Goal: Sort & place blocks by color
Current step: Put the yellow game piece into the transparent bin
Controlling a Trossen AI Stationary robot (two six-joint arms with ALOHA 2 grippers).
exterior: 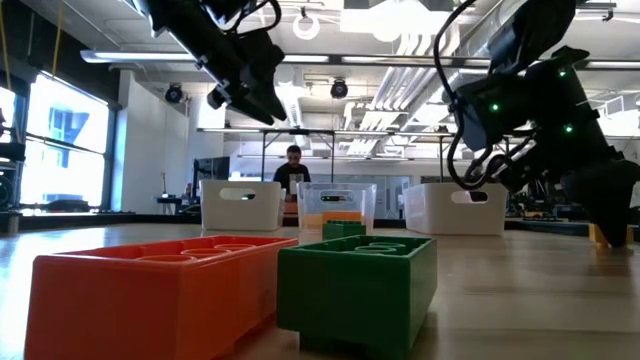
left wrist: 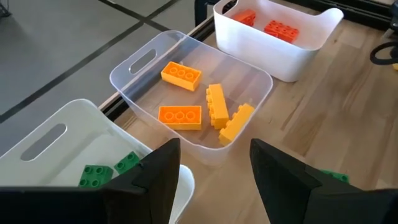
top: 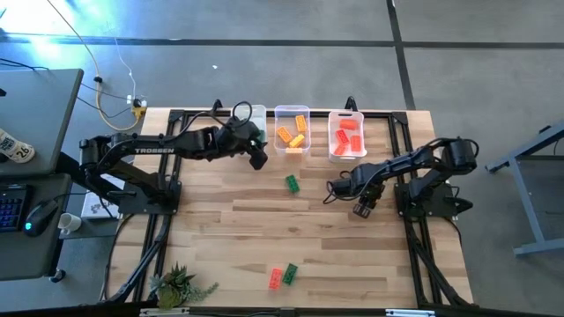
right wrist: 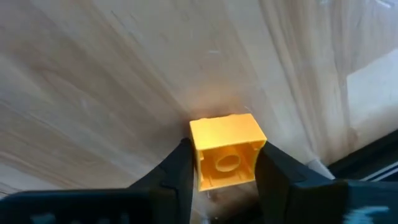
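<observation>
Three translucent bins stand at the table's far edge: the left one [top: 251,119] holds green blocks [left wrist: 109,171], the middle one [top: 292,128] orange blocks [left wrist: 205,106], the right one [top: 346,134] red blocks [left wrist: 273,25]. My left gripper [top: 257,158] hangs open above the table in front of the left and middle bins, with nothing between its fingers. My right gripper [top: 363,207] is down at the table's right side, shut on an orange block [right wrist: 227,152]. A green block [top: 292,183] lies mid-table. A red block [top: 276,278] and a green block [top: 289,273] lie side by side near the front edge. My right gripper pinches the orange block between its two fingers, one on each of two opposite side walls [right wrist: 198,163]. The fingers come steeply from above, pointing down. The block's hollow underside [right wrist: 227,163] faces the wrist camera, and the block rests on the table.
A small plant [top: 176,286] stands at the near left corner. Black frame rails [top: 414,255] run along the table's left and right sides. Bare wood lies between the mid-table green block and the pair of blocks near the front edge.
</observation>
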